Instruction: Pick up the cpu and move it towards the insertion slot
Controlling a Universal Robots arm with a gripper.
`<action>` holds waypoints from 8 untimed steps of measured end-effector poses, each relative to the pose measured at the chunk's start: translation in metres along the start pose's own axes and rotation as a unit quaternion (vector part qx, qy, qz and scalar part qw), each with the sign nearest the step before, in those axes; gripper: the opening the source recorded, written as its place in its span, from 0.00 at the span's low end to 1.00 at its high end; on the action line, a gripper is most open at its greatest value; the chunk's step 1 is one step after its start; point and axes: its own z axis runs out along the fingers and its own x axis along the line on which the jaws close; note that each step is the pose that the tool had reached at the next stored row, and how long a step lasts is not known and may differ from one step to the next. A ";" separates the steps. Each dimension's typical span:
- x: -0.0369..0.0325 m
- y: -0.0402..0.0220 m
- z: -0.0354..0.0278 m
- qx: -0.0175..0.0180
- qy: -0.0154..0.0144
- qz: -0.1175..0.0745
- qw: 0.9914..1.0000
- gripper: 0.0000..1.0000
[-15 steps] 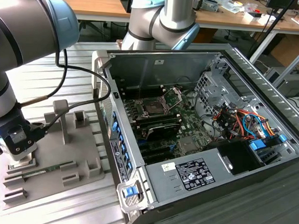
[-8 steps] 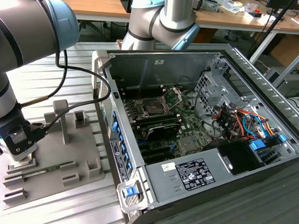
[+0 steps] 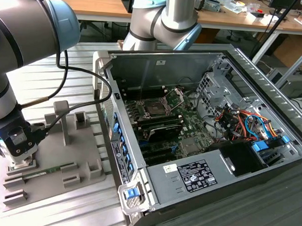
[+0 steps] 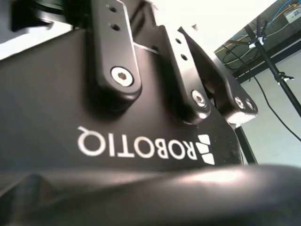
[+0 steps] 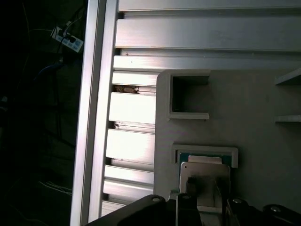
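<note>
Your hand [image 3: 21,161] sits low over the cpu [image 5: 204,168] in the tray [image 3: 85,146]; can't tell if it's grasping.

An open computer case [image 3: 153,68] stands beside a grey tray [image 3: 84,150] on the slatted table [image 3: 81,212].

desks: wooden desk [image 3: 95,8] at the back, cluttered desk [image 3: 255,12] toward the exterior view's right
bench: ribbed aluminium tabletop [image 3: 71,214]
floor: dark, power strip [image 5: 68,40] lying there
</note>
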 end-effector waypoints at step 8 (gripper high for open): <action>0.0000 0.0000 0.0001 0.000 0.000 0.000 1.000 0.60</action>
